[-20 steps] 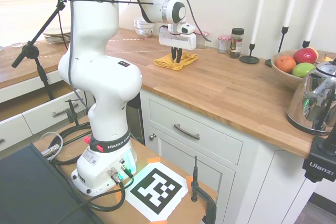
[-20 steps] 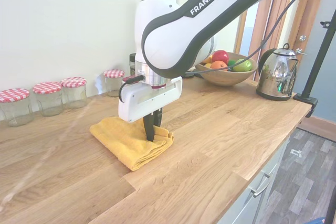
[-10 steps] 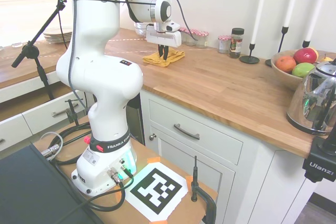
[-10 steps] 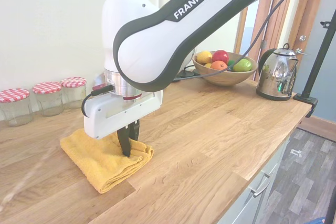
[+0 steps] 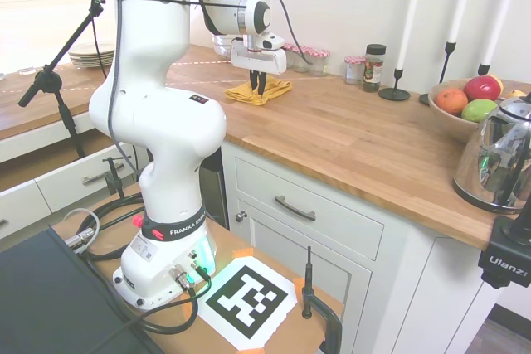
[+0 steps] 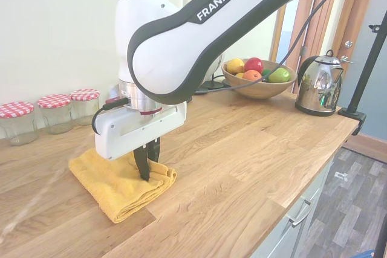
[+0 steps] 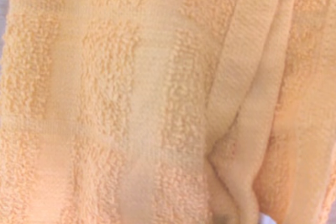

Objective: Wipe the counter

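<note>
A white robot arm reached over a long warm-brown wooden surface (image 6: 254, 149) and pointed its claw (image 6: 143, 164) straight down onto a folded yellow towel (image 6: 115, 188). The two dark fingers (image 6: 141, 162) stood close together, pinched on a raised fold of the cloth, so the claw was closed on the towel and pressing it against the wood. In the wrist view, nothing but soft yellow terry filled the frame, with a fold ridge running through it (image 7: 236, 103). The towel lay flat directly beneath the claw, toward the back-wall side of the surface, near a row of glass jars with red-checked lids (image 6: 55, 112) that stood along the wall. From the first exterior view, claw (image 5: 259, 83) and towel (image 5: 270, 89) sat at the far end of the surface, well apart from the fruit bowl (image 5: 456, 118) and the steel kettle (image 5: 498, 159) at the other end. The relation that mattered — the surface's long axis ran from the towel toward the bowl and kettle, so most of the bare wood lay in that direction, with a narrower band between the towel and the front edge. My judgement is that a coming stroke would best drag the towel along that long axis, keeping downward pressure, and stay short of the jars at the wall.
</note>
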You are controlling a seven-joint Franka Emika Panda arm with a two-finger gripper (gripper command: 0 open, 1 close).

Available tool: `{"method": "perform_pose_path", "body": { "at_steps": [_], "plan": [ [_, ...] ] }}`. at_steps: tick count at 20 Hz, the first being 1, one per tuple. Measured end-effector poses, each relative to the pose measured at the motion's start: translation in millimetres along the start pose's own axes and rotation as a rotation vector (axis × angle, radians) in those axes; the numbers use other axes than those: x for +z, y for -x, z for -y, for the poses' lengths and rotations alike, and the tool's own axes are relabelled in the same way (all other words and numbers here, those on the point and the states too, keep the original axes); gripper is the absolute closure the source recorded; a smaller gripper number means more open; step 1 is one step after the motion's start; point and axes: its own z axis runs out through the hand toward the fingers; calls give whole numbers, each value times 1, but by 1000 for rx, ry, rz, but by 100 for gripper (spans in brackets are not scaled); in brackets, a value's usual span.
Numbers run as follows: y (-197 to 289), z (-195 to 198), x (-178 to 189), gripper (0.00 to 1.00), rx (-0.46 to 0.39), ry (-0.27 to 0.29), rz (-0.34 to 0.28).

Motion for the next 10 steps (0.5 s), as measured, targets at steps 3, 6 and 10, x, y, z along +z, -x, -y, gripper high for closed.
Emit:
{"method": "perform_pose_path", "body": {
  "at_steps": [3,6,10],
  "plan": [
    [-2,-2,0,0,4,3,1],
    [-5,-3,0,0,9,5,1],
    [-7,-4,-1,0,13,5,-1]
  ]
}}
